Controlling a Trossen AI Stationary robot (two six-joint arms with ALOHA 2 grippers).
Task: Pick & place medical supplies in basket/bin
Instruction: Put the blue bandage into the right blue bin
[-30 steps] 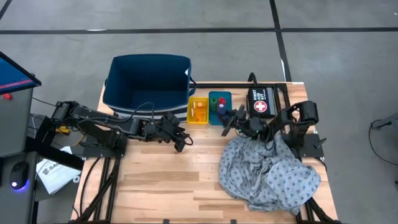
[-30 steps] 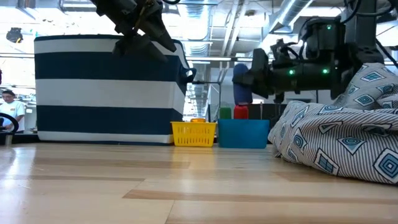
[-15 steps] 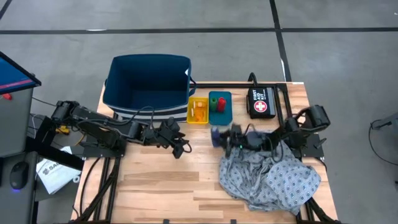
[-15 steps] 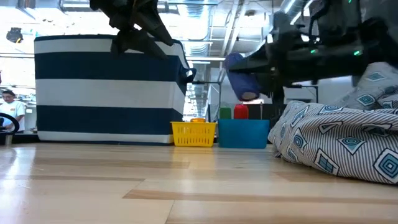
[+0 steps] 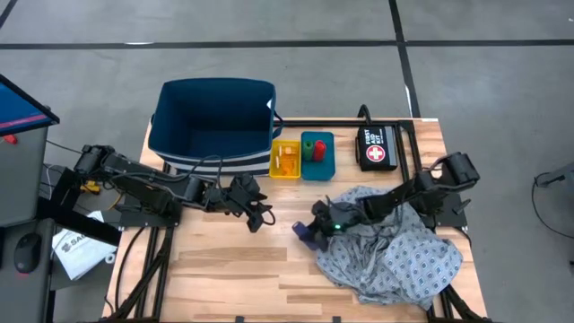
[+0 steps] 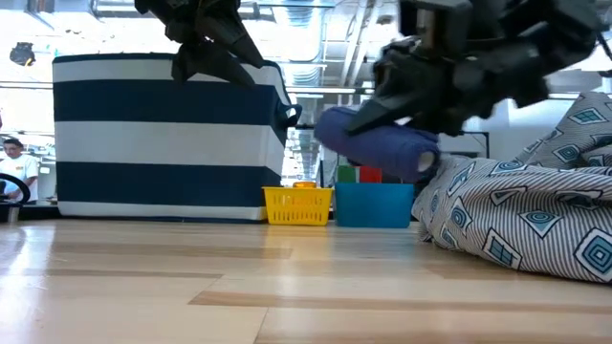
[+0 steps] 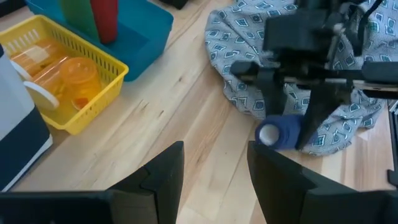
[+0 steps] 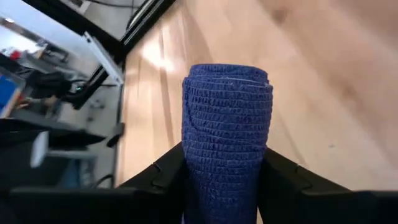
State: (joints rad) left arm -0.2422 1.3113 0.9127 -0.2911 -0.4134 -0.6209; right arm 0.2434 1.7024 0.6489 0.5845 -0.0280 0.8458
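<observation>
- Right gripper: grasping the blue roll, at the gown cloth's left edge.
- Left gripper: left of the gown cloth, fingers parted, holding nothing.

1. I see the blue roll clamped in the right gripper, lifted off the surface beside the gown cloth.
2. The gown cloth lies crumpled at the surface's right front corner.
3. Green roll and red roll stand upright in the teal tray.
4. Orange pill bottles lie in the yellow tray.
5. The striped navy basket sits at the back edge, open-topped.
</observation>
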